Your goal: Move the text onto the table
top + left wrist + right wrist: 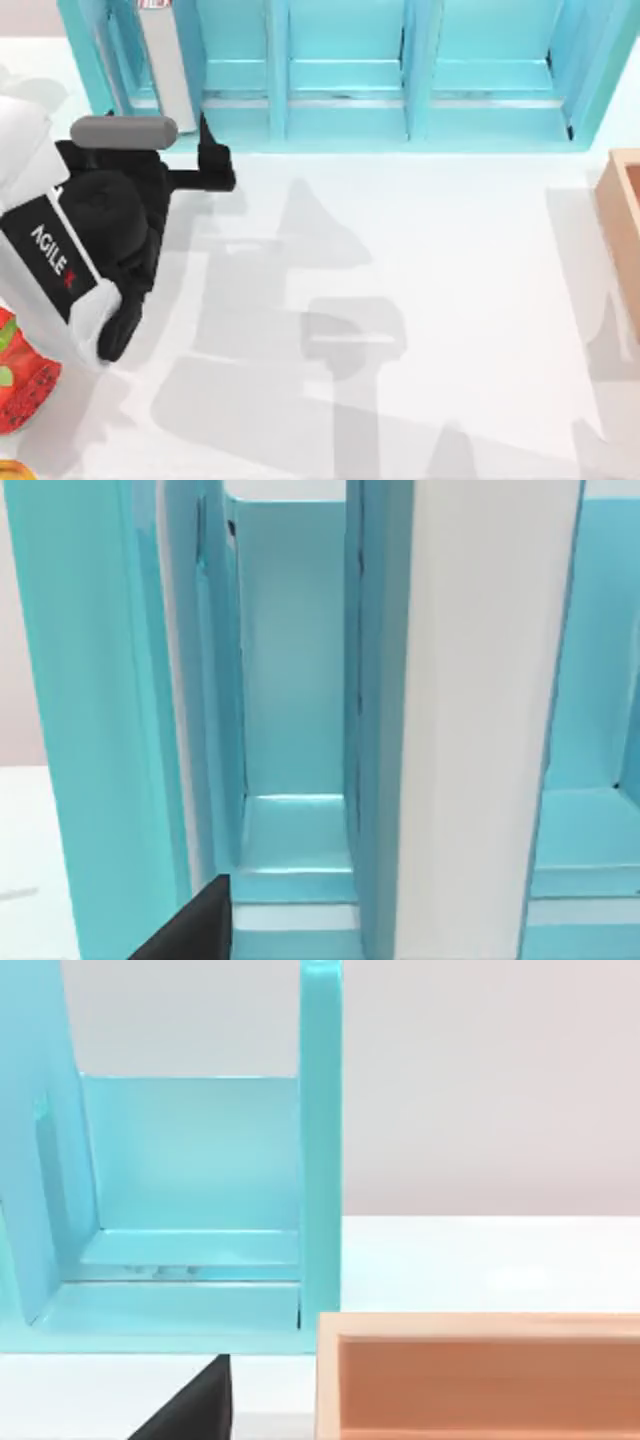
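Clock directions taken on the top view, twelve at its upper edge.

Nearest, at about eight o'clock by the left edge of the table: a red, speckled object, partly cut off, with a sliver of something yellow just below it at seven. Too little visible to name either.

Just beyond, at nine o'clock: the left arm, white shell lettered AGILEX, black wrist, a grey cylinder lying across its upper end. Reaching from there toward eleven o'clock: the left gripper, at the front edge of the shelf. Width of its opening: cannot tell. Nothing visibly held.

Right beyond that gripper, at eleven o'clock: the text, upright in the leftmost compartment of the shelf, seen edge-on as a pale slab, not on the table. Gripper near its lower end, slightly toward five o'clock from it; contact or gap not clear. In the left wrist view, close ahead: the same text as a tall white slab with a teal cover along one side, an open compartment beside it.

Farther, across twelve o'clock: the remaining light-blue compartments.

At three o'clock, by the right edge: a tan wooden box, well apart from the text. In the right wrist view: the box close by, the shelf's end compartment behind it, a dark part of the right gripper at the frame edge; opening impossible to tell.
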Action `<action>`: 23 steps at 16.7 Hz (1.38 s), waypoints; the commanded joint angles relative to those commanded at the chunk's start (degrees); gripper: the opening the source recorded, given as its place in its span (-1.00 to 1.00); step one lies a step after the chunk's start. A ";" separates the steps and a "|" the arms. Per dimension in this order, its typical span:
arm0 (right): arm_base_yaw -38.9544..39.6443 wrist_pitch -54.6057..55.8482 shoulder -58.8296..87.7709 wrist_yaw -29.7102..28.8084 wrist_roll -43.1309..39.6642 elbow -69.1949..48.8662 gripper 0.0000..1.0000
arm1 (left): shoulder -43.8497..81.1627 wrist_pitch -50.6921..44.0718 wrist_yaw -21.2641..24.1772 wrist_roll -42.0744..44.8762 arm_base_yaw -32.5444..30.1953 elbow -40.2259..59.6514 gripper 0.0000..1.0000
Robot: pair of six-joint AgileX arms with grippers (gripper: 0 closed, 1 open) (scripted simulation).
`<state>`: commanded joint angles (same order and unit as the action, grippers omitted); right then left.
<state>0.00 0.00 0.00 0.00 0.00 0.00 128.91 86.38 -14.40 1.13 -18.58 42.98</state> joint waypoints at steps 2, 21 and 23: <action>0.00 0.00 0.00 0.00 0.00 0.00 1.00 | 0.00 0.00 0.00 0.00 0.00 0.00 1.00; 0.00 0.00 0.00 0.00 0.00 0.00 1.00 | 9.75 -16.44 3.49 -0.14 3.38 26.11 1.00; 0.00 0.00 0.00 0.00 0.00 0.00 1.00 | 9.75 -16.44 3.49 -0.14 3.38 26.11 0.70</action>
<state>0.00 0.00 0.00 0.00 0.00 0.00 138.66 69.95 -10.91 0.99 -15.19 69.09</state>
